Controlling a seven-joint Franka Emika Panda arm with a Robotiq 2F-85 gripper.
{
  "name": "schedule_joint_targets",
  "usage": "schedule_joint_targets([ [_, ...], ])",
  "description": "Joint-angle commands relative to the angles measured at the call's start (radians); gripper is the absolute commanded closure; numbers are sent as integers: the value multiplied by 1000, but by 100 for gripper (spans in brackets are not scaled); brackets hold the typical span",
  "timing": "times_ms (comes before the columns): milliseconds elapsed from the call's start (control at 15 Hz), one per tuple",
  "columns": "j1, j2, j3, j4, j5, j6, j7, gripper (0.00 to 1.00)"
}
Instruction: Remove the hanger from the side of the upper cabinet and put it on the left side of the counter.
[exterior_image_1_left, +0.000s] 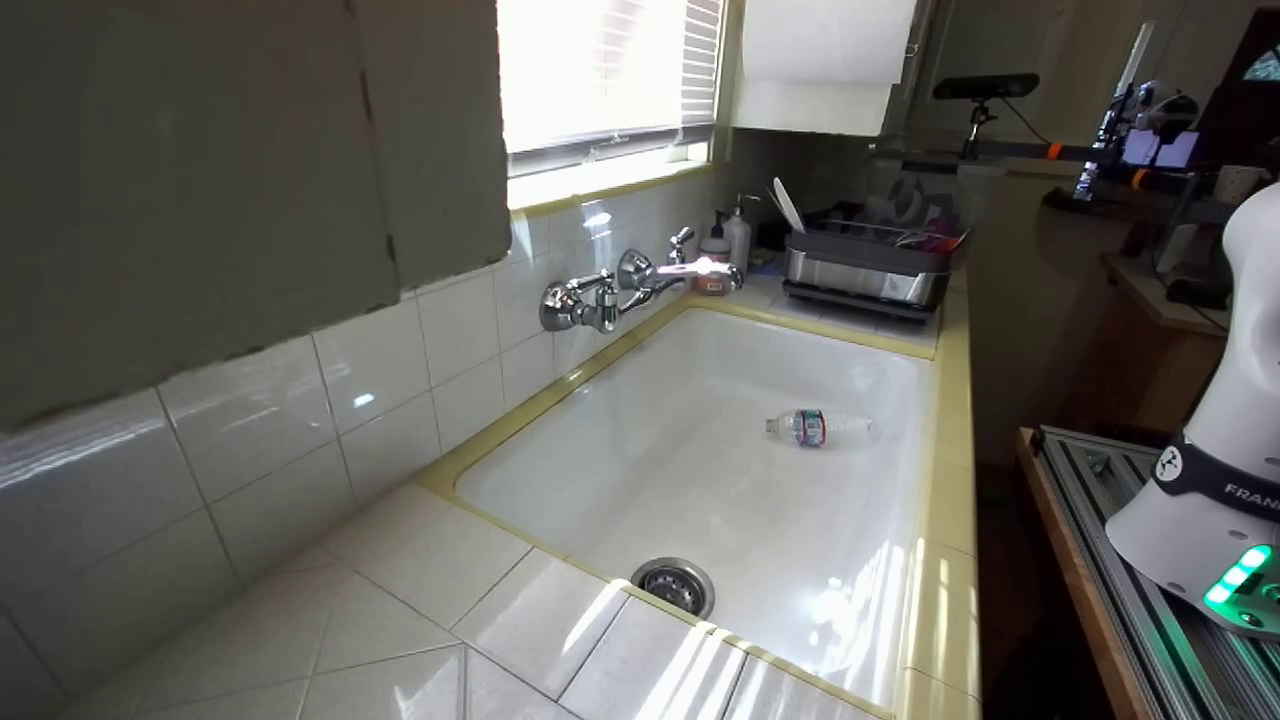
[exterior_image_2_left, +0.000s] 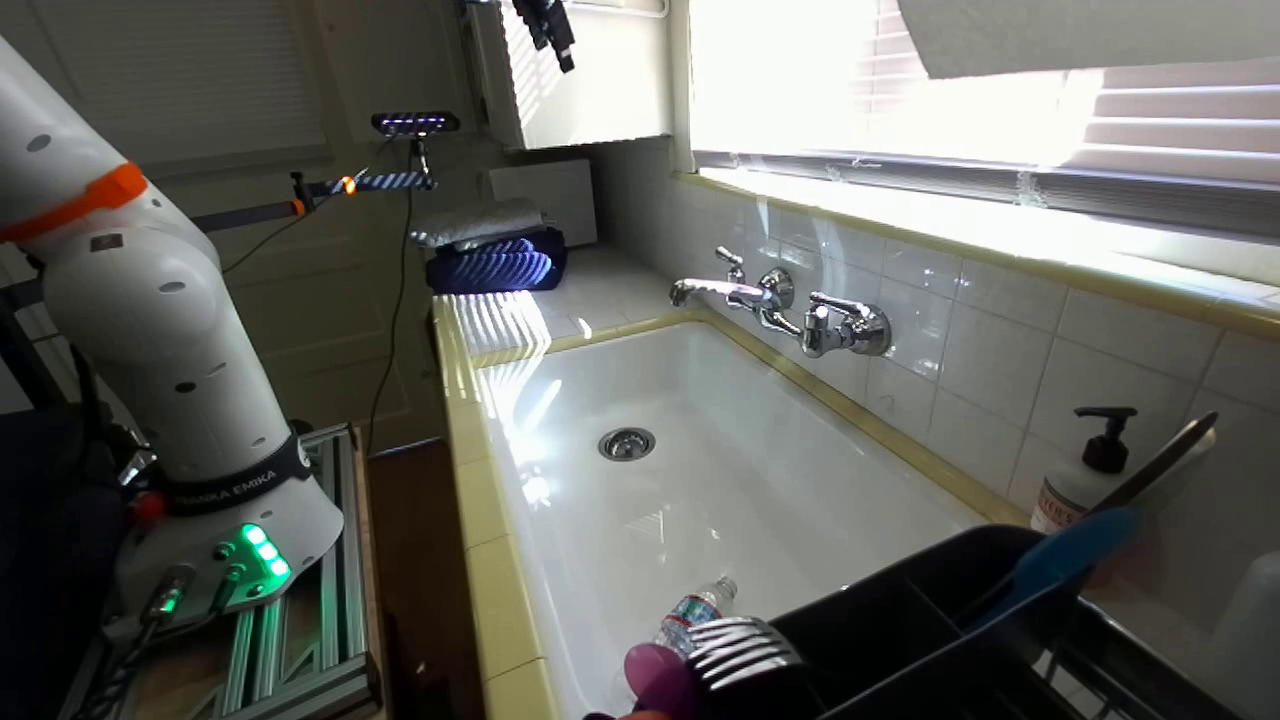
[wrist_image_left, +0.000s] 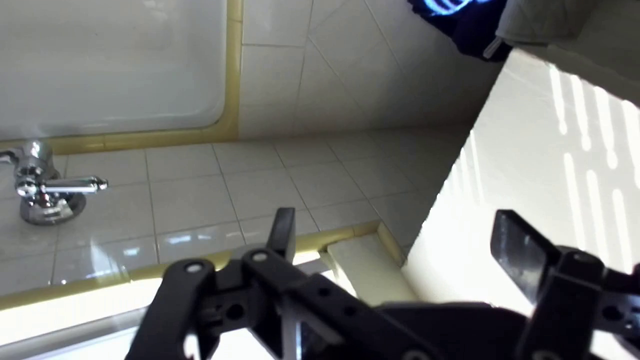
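The hanger (exterior_image_2_left: 640, 12) shows as a thin pale wire with a rounded corner at the top edge in an exterior view; the rest is out of frame. It lies against the side of the white upper cabinet (exterior_image_2_left: 615, 90). My gripper (exterior_image_2_left: 555, 45) points down beside the cabinet, left of the visible wire. In the wrist view my gripper (wrist_image_left: 400, 235) is open, with nothing seen between its fingers; the hanger is not visible there. The white-tiled counter (exterior_image_2_left: 600, 285) lies below the cabinet.
A folded dark and grey cloth pile (exterior_image_2_left: 500, 250) sits on the counter below the cabinet. The white sink (exterior_image_2_left: 800, 470) holds a plastic bottle (exterior_image_1_left: 810, 428). Chrome taps (exterior_image_2_left: 770, 300) stick out from the wall. A dish rack (exterior_image_1_left: 870, 265) stands beyond the sink.
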Motion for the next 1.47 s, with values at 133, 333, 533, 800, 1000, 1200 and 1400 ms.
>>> schedule_joint_targets([
  [133, 0, 188, 12, 246, -70, 43, -46, 0],
  [333, 6, 294, 20, 382, -98, 46, -41, 0],
  [533, 19, 390, 31, 508, -95, 37, -38, 0],
  [800, 42, 480, 48, 623, -89, 31, -45, 0],
  [1000, 38, 458, 46, 585, -79, 48, -41, 0],
  [1200, 40, 470, 46, 602, -79, 48, -42, 0],
  [1400, 45, 475, 37, 596, -98, 80, 76, 0],
])
